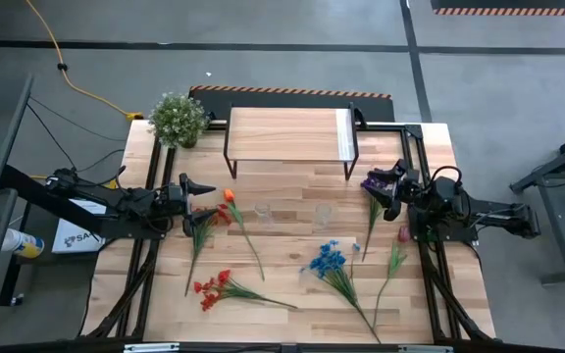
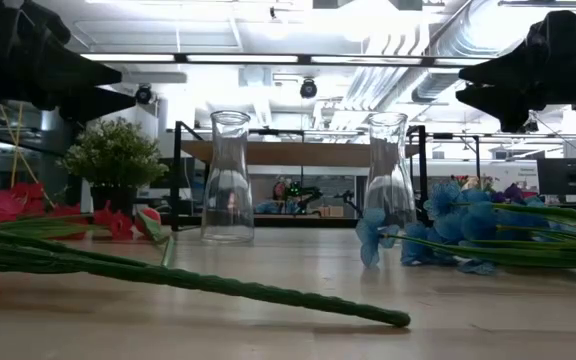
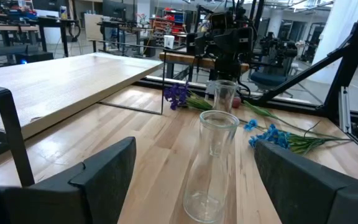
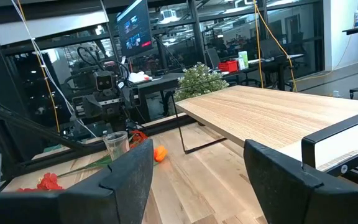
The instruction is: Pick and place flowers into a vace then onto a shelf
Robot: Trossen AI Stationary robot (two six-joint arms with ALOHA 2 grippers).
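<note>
Two clear glass vases (image 1: 263,214) (image 1: 323,214) stand upright mid-table; the low view shows them as the left vase (image 2: 228,178) and the right vase (image 2: 388,172). Loose flowers lie flat on the planks: an orange bloom (image 1: 230,196), red ones (image 1: 209,289), blue ones (image 1: 327,260) and a purple one (image 1: 373,183). The shelf (image 1: 287,134) stands on its black legs at the far edge. My left gripper (image 1: 199,188) hovers open above the table on the left, facing the nearer vase (image 3: 211,165). My right gripper (image 1: 385,186) hovers open on the right, by the purple bloom.
A bushy potted plant (image 1: 178,118) stands at the far-left corner beside the shelf. A pink bud (image 1: 403,233) and its stalk lie near the right arm. Bare planks show between the two vases and in front of the shelf.
</note>
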